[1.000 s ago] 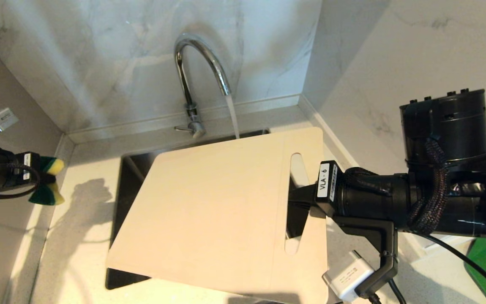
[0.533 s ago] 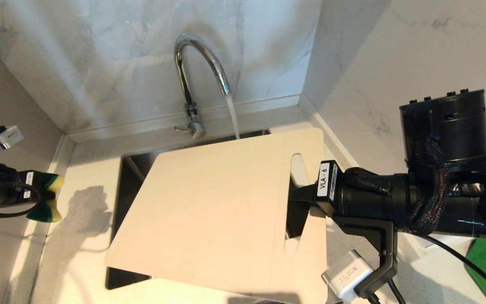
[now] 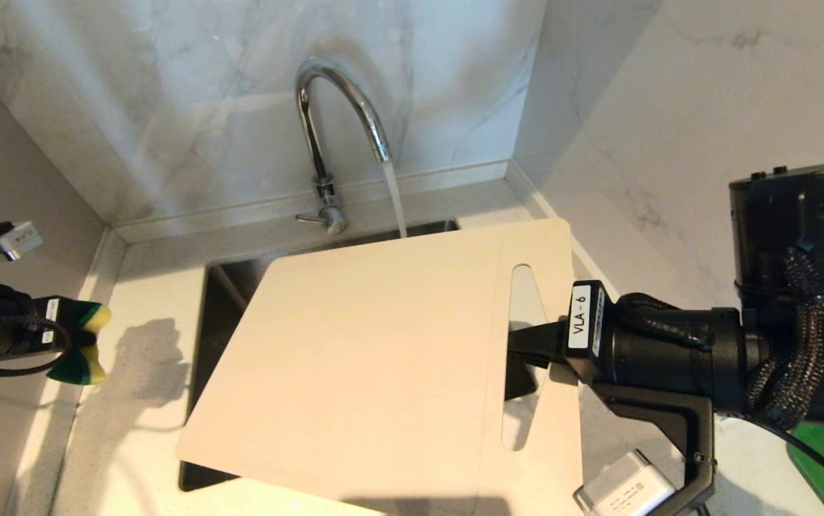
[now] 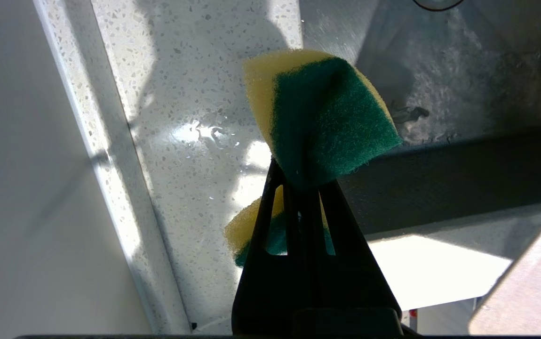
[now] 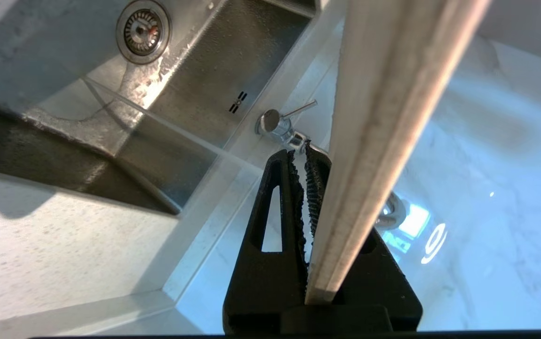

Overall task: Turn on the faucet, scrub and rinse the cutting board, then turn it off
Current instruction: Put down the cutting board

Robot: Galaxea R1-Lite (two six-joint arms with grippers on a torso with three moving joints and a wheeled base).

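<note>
So the sink [image 3: 220, 287] is sitting in the corner of the pale speckled counter [image 3: 132, 430], marble walls closing in behind and on the robot's right. Most of the basin is getting covered by the cutting board [image 3: 362, 365], which is hovering roughly flat over it, handle slot toward the right. The right gripper [image 3: 527, 344] is clamping the board's handle end, fingers pinching it through that slot; from the wrist camera the board [image 5: 369, 155] is sitting edge-on between the pads. My guess is it's being held out like this so any run-off drops into the basin.

The faucet [image 3: 333, 129] is running, and the stream is coming down right at the board's far edge, looking like it's just slipping behind it rather than hitting the top. So the rinse is probably needing the board nudged back a bit, though the back wall isn't leaving much room there.

The left gripper [image 3: 68, 337] is hanging out over the counter to the left, well apart from the board, squeezed shut on a green and yellow sponge [image 4: 320, 117]. Plenty of open counter between them for it to be swinging in, I'd say. The tight side is the right wall.
</note>
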